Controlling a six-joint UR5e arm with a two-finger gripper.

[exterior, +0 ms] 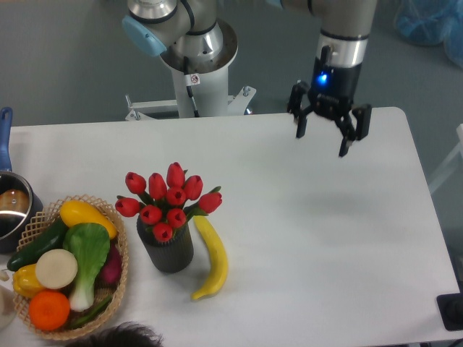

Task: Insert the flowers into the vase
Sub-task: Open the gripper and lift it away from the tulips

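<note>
While I watch from my station, I see the gripper (323, 134) hanging above the far edge of the tabletop (325, 238), toward its right side, fingers spread and holding nothing. The flowers (166, 199) stand upright in the vase (168, 250), red buds fanned out wider than its mouth. The vase sits on the left half of the tabletop, nearer the front edge, well apart from the gripper. A yellow banana (212, 259) lies just beside the vase on its right. A woven basket (116, 285) of vegetables and fruit sits at the front left corner, close to the vase. A pot (11, 206) shows at the left edge.
</note>
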